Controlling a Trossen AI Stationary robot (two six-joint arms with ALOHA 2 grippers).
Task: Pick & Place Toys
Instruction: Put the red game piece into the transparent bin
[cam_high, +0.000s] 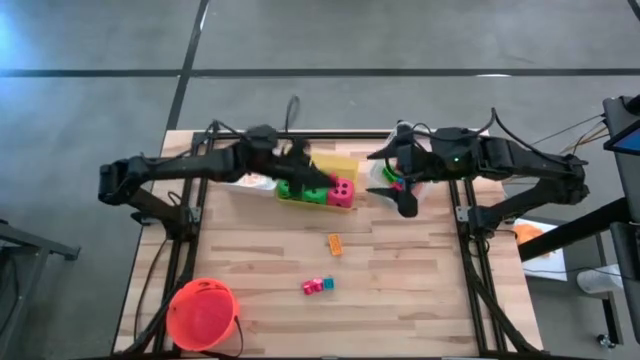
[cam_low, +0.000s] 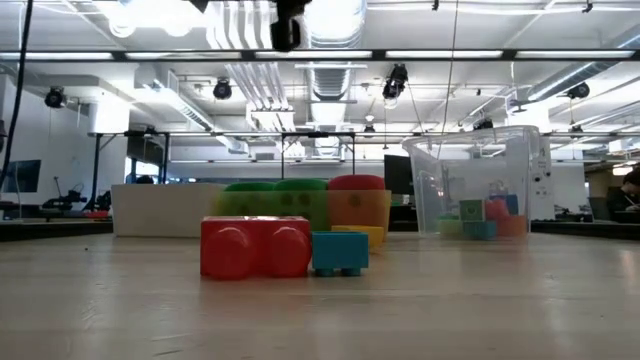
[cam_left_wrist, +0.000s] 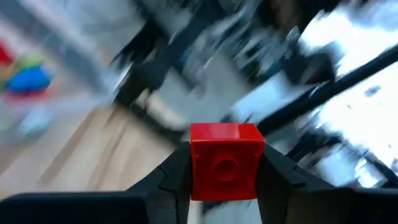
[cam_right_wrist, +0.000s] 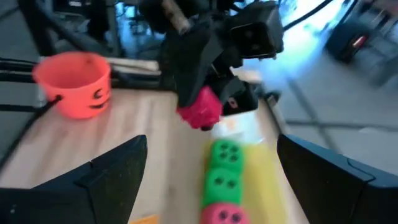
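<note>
Near the front left corner of the bench (cam_high: 260, 330), an orange-red bucket (cam_high: 203, 314). Standing upright, well apart from the toys.

Along the far edge, toward the left, a white bin (cam_high: 250, 183) under the left arm. Left gripper (cam_high: 318, 181) held up above the row of dice by the far edge. Fingers (cam_left_wrist: 168, 180) part way closed, pinching a small red block (cam_left_wrist: 226, 162) between them. Block up in the air, not touching the bench.

Just under that gripper, two green dice (cam_high: 300, 191) and one pink-red die (cam_high: 342, 192) in a row, touching side by side, black dots on top. Right around them, a yellow bin (cam_high: 337, 164).

Near the middle of the bench, a small orange block (cam_high: 335, 243) lying alone. Closer to the front edge, a small red block pair (cam_low: 256, 247) touching a little blue block (cam_low: 339, 251).

Toward the far right corner, a clear bin (cam_low: 478, 182) with a few coloured blocks inside. Right gripper (cam_high: 398, 176) up beside that bin, fingers (cam_right_wrist: 112, 174) spread wide, nothing between them.
</note>
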